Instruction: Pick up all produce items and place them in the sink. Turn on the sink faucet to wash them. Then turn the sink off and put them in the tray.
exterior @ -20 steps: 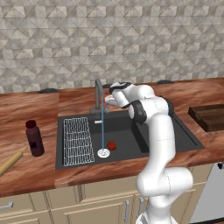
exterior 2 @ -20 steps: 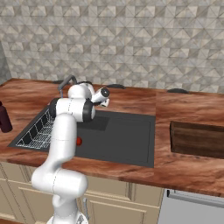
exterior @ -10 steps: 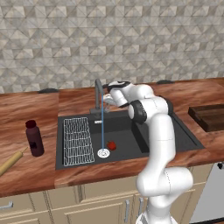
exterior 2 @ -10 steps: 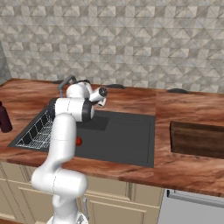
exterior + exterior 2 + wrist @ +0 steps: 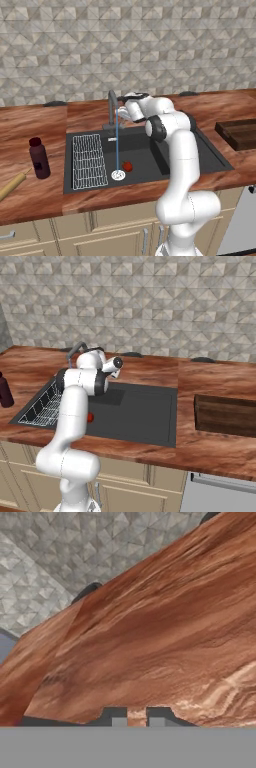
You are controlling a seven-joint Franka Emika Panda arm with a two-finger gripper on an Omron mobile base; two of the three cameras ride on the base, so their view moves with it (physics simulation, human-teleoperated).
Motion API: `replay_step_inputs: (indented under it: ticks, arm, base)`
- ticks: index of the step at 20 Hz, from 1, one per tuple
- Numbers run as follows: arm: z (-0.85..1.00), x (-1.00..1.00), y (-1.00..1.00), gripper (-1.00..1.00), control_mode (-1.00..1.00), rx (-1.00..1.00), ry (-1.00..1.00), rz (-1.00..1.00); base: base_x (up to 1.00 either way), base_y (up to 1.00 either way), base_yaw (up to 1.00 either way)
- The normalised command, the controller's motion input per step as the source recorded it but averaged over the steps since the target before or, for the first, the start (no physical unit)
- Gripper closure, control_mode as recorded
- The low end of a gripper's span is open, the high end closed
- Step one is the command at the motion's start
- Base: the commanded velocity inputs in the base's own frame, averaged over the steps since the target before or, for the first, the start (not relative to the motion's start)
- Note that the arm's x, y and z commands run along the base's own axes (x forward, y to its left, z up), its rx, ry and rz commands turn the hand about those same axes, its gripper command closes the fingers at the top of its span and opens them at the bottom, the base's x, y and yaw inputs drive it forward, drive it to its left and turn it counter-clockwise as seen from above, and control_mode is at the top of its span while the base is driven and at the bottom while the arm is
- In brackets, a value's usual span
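A small red tomato, the produce item (image 5: 128,166) (image 5: 90,417), lies on the floor of the black sink (image 5: 190,150) (image 5: 140,411) beside the silver drain (image 5: 118,175). A thin stream of water falls from the sink faucet (image 5: 112,106) (image 5: 75,351) onto the drain. My gripper (image 5: 123,111) (image 5: 111,370) hangs just right of the faucet, above the sink's back edge. In the hand view its fingertips (image 5: 119,717) stand slightly apart, with only the counter seen between them. The dark wooden tray (image 5: 240,134) (image 5: 225,415) rests on the counter to the right.
A white wire rack (image 5: 90,161) (image 5: 42,408) lies in the sink's left part. A maroon bottle (image 5: 39,157) (image 5: 5,390) and a rolling pin (image 5: 12,185) sit on the left counter. The tiled wall runs behind the counter.
The hand has edged slightly closer to the faucet. Water runs in every frame, and the tomato has stayed in place.
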Motion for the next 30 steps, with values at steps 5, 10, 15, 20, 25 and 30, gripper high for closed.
replay_step_inputs:
  ticks: [5,10,15,20,25,30]
  arm:
    - [-0.07,0.28,0.65,1.00,-1.00,0.18,0.00,0.02]
    - [-0.14,0.24,0.98,1.00,-1.00,0.14,0.04,0.01]
    - [-0.10,0.28,0.95,1.00,-1.00,0.10,0.03,0.00]
    - [0.13,0.06,0.07,1.00,-1.00,0.02,0.00,-0.02]
    - [0.17,0.00,-0.36,-1.00,-1.00,-0.03,0.00,-0.06]
    - [0.24,-0.13,-0.42,-1.00,-1.00,-0.03,0.00,-0.03]
  base:
    - [0.00,0.00,0.00]
    - [0.00,0.00,0.00]
    - [0.00,0.00,0.00]
    - [0.00,0.00,0.00]
    - [0.00,0.00,0.00]
    - [0.00,0.00,0.00]
